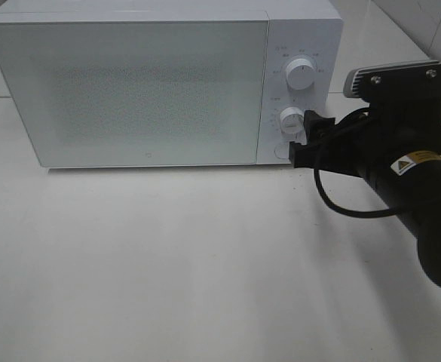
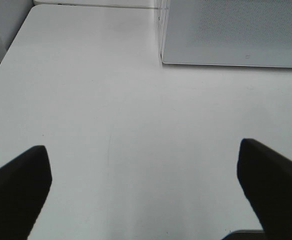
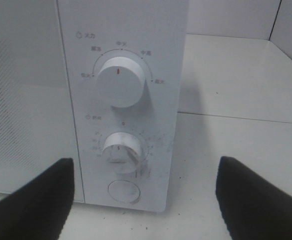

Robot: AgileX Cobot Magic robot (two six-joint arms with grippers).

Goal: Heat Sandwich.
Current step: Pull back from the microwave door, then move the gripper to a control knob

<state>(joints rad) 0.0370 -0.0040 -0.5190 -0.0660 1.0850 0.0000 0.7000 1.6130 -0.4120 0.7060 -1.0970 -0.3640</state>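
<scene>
Your microwave [image 1: 130, 83] stands along the far edge of the bench [image 1: 205, 264], door shut and frosted white. The control panel is at the end nearer the bench's right edge.

The sandwich is in none of your views, so you cannot tell where it is.

Your right gripper [image 3: 143, 200] is up at that panel with its jaws spread wide and nothing between them. In the wrist view its two dark fingers [image 3: 31, 205] flank the bottom of the panel. The lower knob [image 3: 120, 151] and the round button [image 3: 124, 191] sit in the gap ahead. You cannot tell whether it touches the knob. The upper knob [image 3: 120, 82] has its red mark pointing straight up. A black cable [image 1: 333, 204] loops under the right arm.

Your left gripper [image 2: 146, 195] also has its jaws wide and holds nothing. It hangs over bare bench towards the left edge, with the microwave's front lower corner ahead of it.
</scene>
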